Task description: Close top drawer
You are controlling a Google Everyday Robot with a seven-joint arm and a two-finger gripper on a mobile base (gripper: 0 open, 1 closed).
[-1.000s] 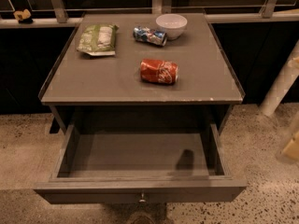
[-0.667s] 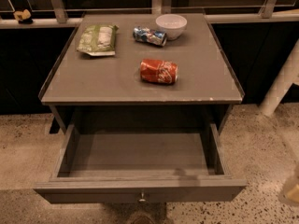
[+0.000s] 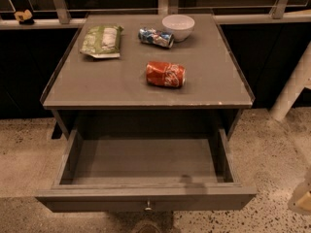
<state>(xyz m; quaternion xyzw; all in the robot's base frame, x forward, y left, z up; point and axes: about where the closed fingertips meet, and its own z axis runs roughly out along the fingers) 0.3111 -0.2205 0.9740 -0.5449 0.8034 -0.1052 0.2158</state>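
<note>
The top drawer (image 3: 146, 198) of the grey table is pulled far out toward me and is empty inside. Its plain flat front faces me, with a small round metal knob (image 3: 148, 207) at the centre. Only a pale part of my gripper (image 3: 302, 200) shows, at the lower right edge of the camera view. It is to the right of the drawer front and apart from it. A white post (image 3: 291, 89) slants down the right side.
The grey tabletop (image 3: 97, 86) holds a crushed red can (image 3: 165, 74), a blue can (image 3: 156, 37), a white bowl (image 3: 178, 26) and a green snack bag (image 3: 102, 41). Speckled floor (image 3: 29, 154) lies around the table. A railing ledge (image 3: 34, 23) runs behind it.
The pale gripper part at the right edge has moved downward, from beside the drawer's side to level with its front. The drawer stays open in the same place.
</note>
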